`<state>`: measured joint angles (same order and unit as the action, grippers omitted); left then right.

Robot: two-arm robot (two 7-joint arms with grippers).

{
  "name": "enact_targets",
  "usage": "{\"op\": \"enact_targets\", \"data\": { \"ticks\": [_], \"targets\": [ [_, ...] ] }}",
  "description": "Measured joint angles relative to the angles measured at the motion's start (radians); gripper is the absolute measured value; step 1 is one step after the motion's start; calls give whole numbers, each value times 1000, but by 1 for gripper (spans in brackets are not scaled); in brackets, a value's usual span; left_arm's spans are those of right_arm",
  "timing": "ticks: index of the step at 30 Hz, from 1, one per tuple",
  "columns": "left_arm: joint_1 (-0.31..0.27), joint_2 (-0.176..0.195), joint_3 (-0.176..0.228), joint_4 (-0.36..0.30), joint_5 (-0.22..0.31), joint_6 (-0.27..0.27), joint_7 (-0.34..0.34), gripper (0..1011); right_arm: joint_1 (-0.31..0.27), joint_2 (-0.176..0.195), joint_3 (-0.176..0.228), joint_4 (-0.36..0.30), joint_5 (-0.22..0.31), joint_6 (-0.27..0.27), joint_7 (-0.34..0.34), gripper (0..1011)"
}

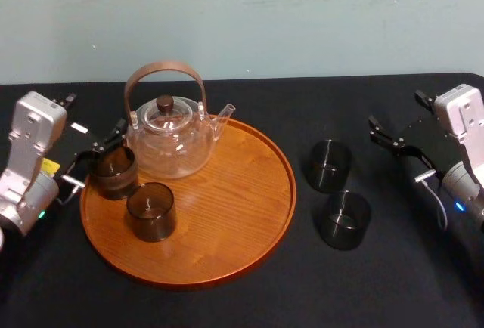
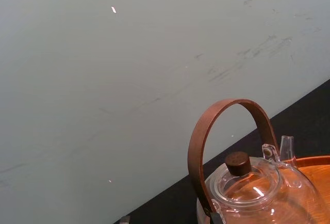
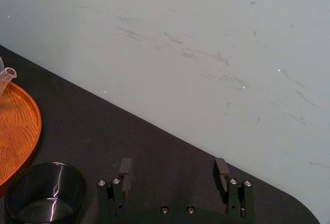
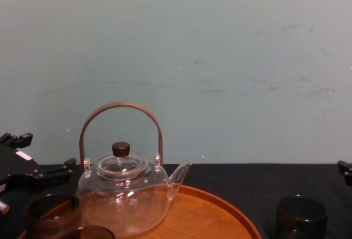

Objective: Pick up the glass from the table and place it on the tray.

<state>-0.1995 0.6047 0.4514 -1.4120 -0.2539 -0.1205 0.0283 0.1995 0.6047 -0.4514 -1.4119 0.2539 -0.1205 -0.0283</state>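
On the tray (image 1: 227,192) a teapot (image 1: 170,143) stands at the back left. Just in front of it, at the tray's left rim, stands the back glass (image 1: 113,171), and the front glass (image 1: 151,211) stands just beside that, further onto the tray. The left pincer (image 1: 89,162) sits at the tray's left edge with its fingers apart on the outer side of the back glass; we cannot tell whether they touch it.

Right of the tray, on the black surface (image 1: 378,283), stand the third glass (image 1: 329,165), level with the tray's middle, and the fourth glass (image 1: 344,220), nearer the tray's front. The right pincer (image 1: 395,110) is further right of both.

The right wrist view shows what the head view leaves unclear: this pincer's fingers are spread wide, gripping nothing, with one glass just off the tray's rim. In the chest view the left pincer sits higher than the back glass. The left wrist view shows the teapot's handle and lid.
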Motion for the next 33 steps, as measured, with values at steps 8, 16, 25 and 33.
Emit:
{"op": "enact_targets", "data": {
  "ticks": [8, 16, 25, 33],
  "targets": [
    [0, 0, 0, 0, 0, 0, 0, 1001, 0, 0, 0, 0, 0, 0, 0, 1002],
    [0, 0, 0, 0, 0, 0, 0, 1001, -43, 26, 21, -44, -22, -20, 20, 1002],
    [0, 0, 0, 0, 0, 0, 0, 1001, -198, 100, 85, -218, 1, -31, 26, 1002],
    [0, 0, 0, 0, 0, 0, 0, 1001, -319, 149, 128, -330, 40, -31, 57, 1002]
  ]
}}
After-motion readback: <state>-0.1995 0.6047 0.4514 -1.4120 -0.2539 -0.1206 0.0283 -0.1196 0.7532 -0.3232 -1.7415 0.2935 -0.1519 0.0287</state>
